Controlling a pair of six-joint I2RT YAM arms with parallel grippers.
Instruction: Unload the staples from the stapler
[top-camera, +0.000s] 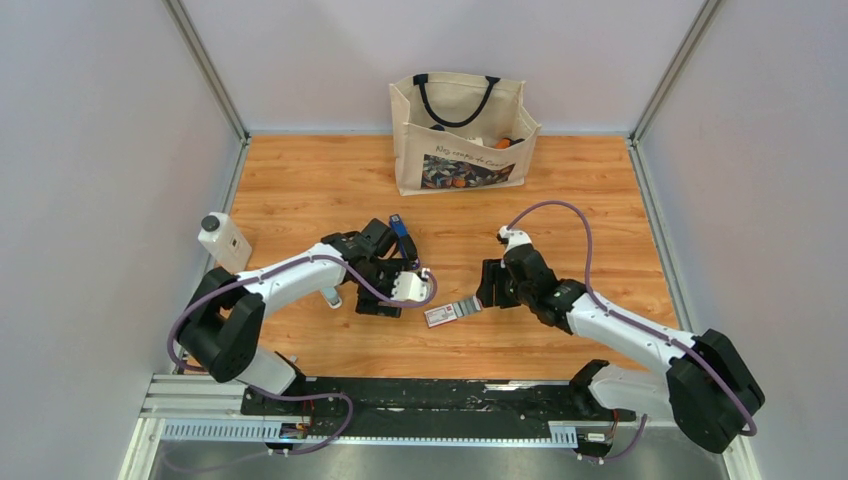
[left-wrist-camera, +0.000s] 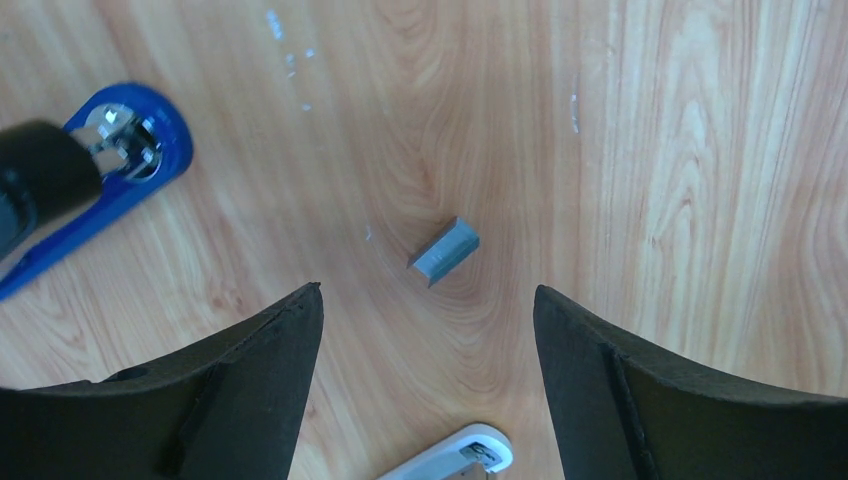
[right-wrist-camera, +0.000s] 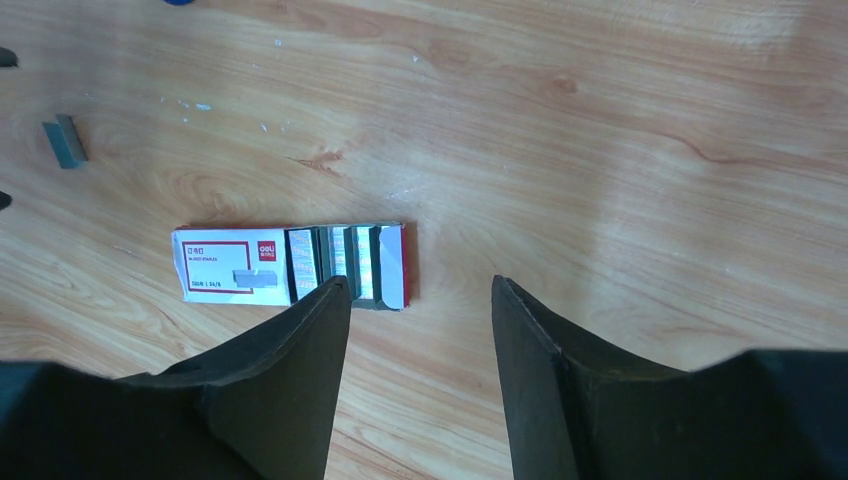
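**Staples (left-wrist-camera: 445, 250) loose on the wood, stapler (left-wrist-camera: 172, 150) beside them, both pincers apart**

The staples show as one short grey strip lying flat on the table (top-camera: 300, 190), touching nothing. In the left wrist view it sits between the two dark fingers of the left gripper (left-wrist-camera: 428, 300), just beyond their tips. The fingers stand wide apart and hold nothing. The stapler lies up and left of the strip in that view, near but apart from it. Its rounded blue end shows bare metal parts, and a black part lies across its left portion. At the bottom edge of the left wrist view the rounded end of a pale white tool (left-wrist-camera: 462, 452) peeks in.

To the right lies a small white-and-red box (right-wrist-camera: 235, 265), flat, its right end open with silvery strips packed inside. The right gripper (right-wrist-camera: 420, 290) is just beside that open end, fingers parted and empty. One finger overlaps the box's near edge in the wrist view, and whether it touches I cannot tell. A cream tote bag (top-camera: 460, 150) stands at the back, a white bottle with a black cap (top-camera: 224, 243) at the left edge
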